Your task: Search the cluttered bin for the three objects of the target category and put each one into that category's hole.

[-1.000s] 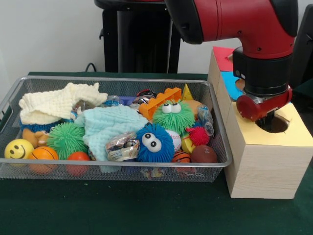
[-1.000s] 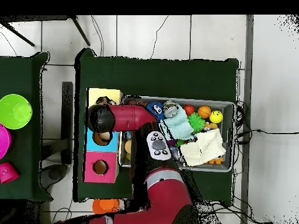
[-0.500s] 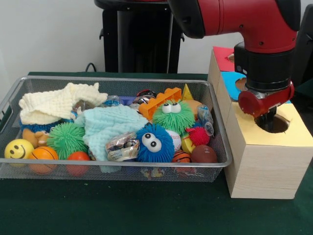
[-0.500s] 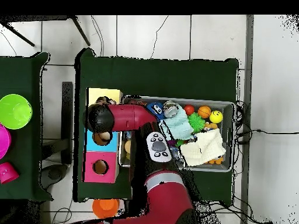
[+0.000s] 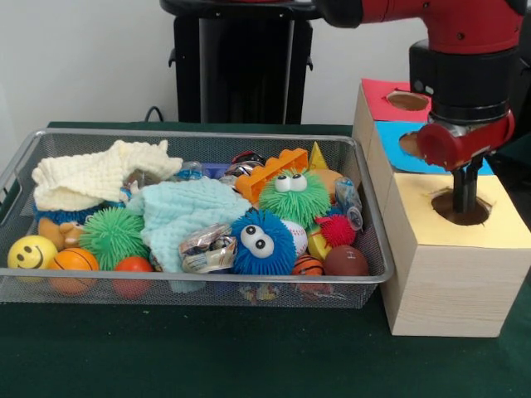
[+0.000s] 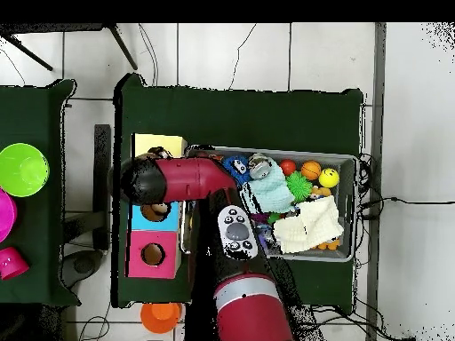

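Note:
The wire mesh bin (image 5: 191, 133) sits on the green table, full of toys; it also shows in the overhead view (image 6: 355, 204). A crinkled printed plastic packet (image 5: 207, 247) lies near its front, between the mint cloth and a blue fuzzy toy. A second similar packet (image 5: 348, 201) lies by the right wall. My gripper (image 5: 465, 207) hangs straight down over the yellow-ringed hole (image 5: 483, 214) in the largest wooden box (image 5: 448, 282), its tip at the hole's mouth. Nothing shows in it. In the overhead view the arm's head (image 6: 142, 178) hides the gripper and that hole.
Blue-ringed hole (image 5: 408, 143) and red-ringed hole (image 5: 408, 101) lie behind the yellow one. In the bin are a cream cloth (image 5: 91, 178), a mint cloth (image 5: 187, 211), fuzzy toys (image 5: 292, 197) and balls (image 5: 73, 264). A green bowl (image 6: 22, 169) stands on a side table.
The gripper has risen in the yellow-ringed hole and shifted slightly right. The bin's contents have not moved.

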Available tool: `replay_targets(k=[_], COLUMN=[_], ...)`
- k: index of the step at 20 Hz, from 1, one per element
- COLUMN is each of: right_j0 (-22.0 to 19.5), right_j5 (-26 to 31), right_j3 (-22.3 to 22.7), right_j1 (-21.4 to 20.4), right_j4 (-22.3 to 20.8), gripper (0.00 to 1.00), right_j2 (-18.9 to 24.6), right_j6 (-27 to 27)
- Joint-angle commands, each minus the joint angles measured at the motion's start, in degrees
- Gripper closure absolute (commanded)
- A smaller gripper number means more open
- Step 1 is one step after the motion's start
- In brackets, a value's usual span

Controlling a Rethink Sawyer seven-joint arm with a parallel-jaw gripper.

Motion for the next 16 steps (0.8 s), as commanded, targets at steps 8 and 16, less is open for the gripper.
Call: replay_targets(k=[8, 16], right_j0=[-4.26, -10.27], right_j5=[9.54, 11.47], right_j3=[7.59, 7.3], right_j1=[-7.39, -8.69], right_j4=[-1.84, -5.98], gripper=[1.0, 1.0], right_j2=[1.79, 1.93], right_j6=[2.0, -3.96])
